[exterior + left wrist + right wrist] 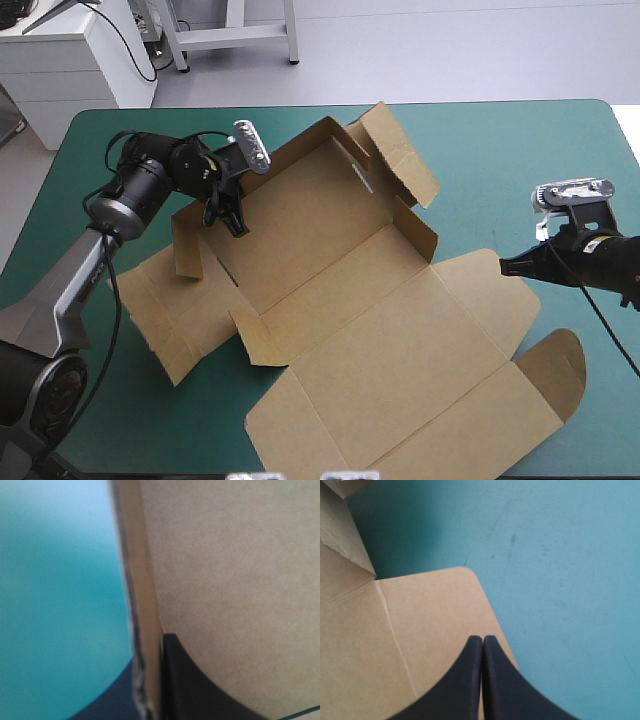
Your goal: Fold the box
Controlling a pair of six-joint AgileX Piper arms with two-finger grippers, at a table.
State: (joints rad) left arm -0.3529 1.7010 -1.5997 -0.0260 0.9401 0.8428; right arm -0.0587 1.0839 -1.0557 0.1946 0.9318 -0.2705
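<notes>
Left fingers (pixel 200 690) apparently grip the box (pixel 330 230); right fingers (pixel 465 680) clenched over its flap (pixel 430 615).

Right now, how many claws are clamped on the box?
1: the left claw, pinching a raised wall on the box's left side. The right claw is shut over a flap, empty.

The box (pixel 230 570) wall pinched in my left hand (pixel 148 660) sits so close that it is a brown blur, and the tabletop (pixel 50 580) beside it a teal-green smear. One finger (pixel 107 702) is half hidden behind the board's edge. From above, the box corner nearest me is cut off from sight.
</notes>
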